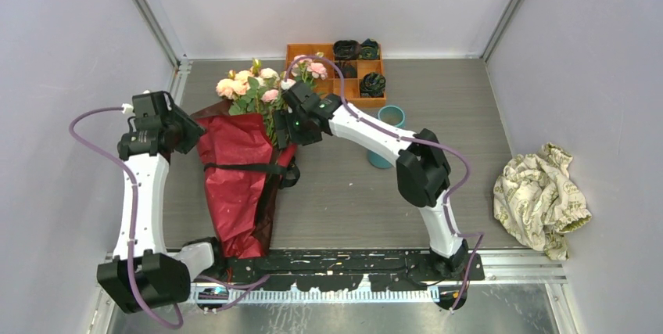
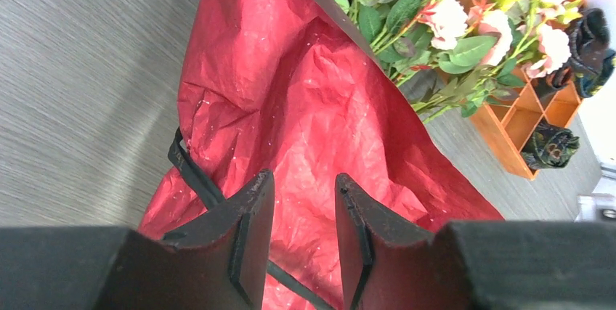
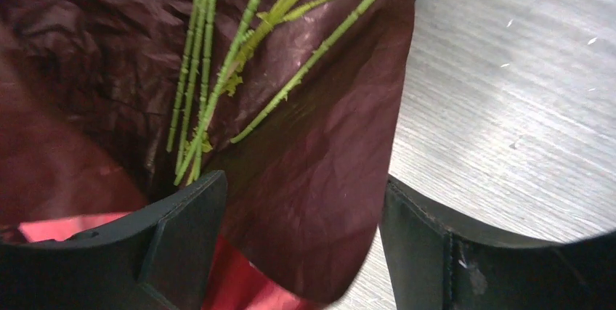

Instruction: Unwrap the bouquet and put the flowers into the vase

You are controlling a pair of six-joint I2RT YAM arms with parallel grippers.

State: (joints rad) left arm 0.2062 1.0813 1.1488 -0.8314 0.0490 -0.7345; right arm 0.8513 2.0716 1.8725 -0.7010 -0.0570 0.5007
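Observation:
The bouquet lies flat on the table, its red wrapping paper (image 1: 238, 185) still bound by a black ribbon (image 1: 249, 168). The flowers (image 1: 254, 87), pink and peach roses, fan out at the far end. My left gripper (image 1: 195, 129) hovers at the paper's left edge, and the left wrist view shows the left gripper (image 2: 304, 186) open, nothing in the gap, with paper (image 2: 290, 107) and ribbon (image 2: 192, 172) below. My right gripper (image 1: 281, 131) is at the paper's right edge near the stems. In its wrist view the right gripper (image 3: 301, 201) stands wide open around a loose dark paper flap (image 3: 319, 179), with green stems (image 3: 218, 70) beyond. The teal vase (image 1: 388, 117) is partly hidden behind the right arm.
An orange compartment tray (image 1: 317, 54) with dark rosettes sits at the back, just behind the flowers. A crumpled beige patterned cloth (image 1: 539, 197) lies at the right edge. Walls close in on both sides of the table.

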